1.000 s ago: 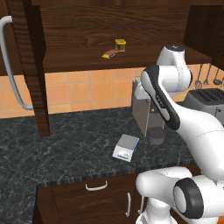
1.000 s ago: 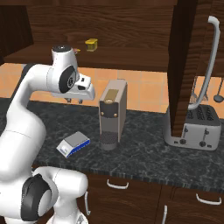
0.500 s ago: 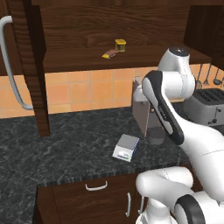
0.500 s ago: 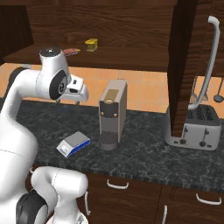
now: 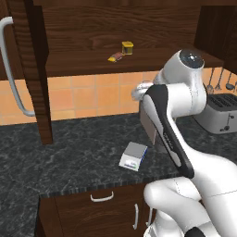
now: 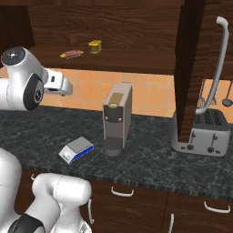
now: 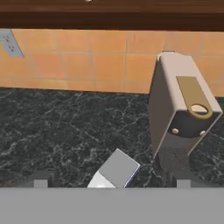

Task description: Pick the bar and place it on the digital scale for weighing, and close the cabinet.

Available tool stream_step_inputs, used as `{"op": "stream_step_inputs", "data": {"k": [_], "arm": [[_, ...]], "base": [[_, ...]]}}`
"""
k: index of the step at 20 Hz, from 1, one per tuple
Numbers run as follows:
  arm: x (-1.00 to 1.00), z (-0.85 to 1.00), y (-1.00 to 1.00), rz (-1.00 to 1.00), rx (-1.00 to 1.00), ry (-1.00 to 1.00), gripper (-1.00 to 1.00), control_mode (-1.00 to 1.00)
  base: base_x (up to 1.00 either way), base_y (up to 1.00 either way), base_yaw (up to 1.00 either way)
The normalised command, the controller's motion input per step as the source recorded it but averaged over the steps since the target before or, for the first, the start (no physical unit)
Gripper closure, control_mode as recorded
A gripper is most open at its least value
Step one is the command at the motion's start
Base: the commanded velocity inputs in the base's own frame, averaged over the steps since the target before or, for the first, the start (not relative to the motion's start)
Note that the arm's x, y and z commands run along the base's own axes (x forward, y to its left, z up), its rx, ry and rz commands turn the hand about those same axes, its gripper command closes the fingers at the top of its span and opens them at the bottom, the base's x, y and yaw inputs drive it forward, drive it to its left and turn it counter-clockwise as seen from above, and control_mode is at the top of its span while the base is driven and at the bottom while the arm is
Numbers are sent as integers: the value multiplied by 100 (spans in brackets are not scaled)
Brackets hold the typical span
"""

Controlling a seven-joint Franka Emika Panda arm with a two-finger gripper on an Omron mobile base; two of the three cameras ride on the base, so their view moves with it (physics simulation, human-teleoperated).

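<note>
Bar [image 5: 115,57] lying up on the open cabinet [image 5: 139,28] shelf beside a yellow jar [image 5: 127,47], well above the digital scale [image 5: 133,155] waiting flat on the dark counter [image 5: 69,152], so a lift-and-lower carry looks due. Gripper [image 6: 61,85] raised below the shelf, holding nothing, fingers spread wide. Coffee machine [image 6: 117,118] just beside the scale, toaster [image 6: 200,132] further right, orange tiles behind.

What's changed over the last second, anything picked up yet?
Only the arm moved: its upper joints drew back, and the gripper rose a little below the shelf. Nothing was taken hold of or let go. The bar lies as before on the cabinet shelf, both doors open, and the digital scale sits bare on the counter beside the coffee machine.
</note>
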Motion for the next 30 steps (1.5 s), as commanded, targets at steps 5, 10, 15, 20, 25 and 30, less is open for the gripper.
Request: {"op": "stream_step_inputs", "data": {"k": [5, 10, 15, 20, 25, 30], "arm": [[-6, 68, 33, 0, 0, -31, -100, -100], [0, 60, 25, 0, 0, -26, -100, -100], [4, 50, 15, 0, 1, -14, -100, -100], [28, 34, 0, -1, 1, 3, -100, -100], [57, 1, 0, 0, 0, 7, -100, -100], [67, 0, 0, -2, 2, 14, -100, -100]], "base": [[0, 0, 0], [0, 0, 0], [0, 0, 0], [0, 0, 0], [0, 0, 0], [0, 0, 0]]}}
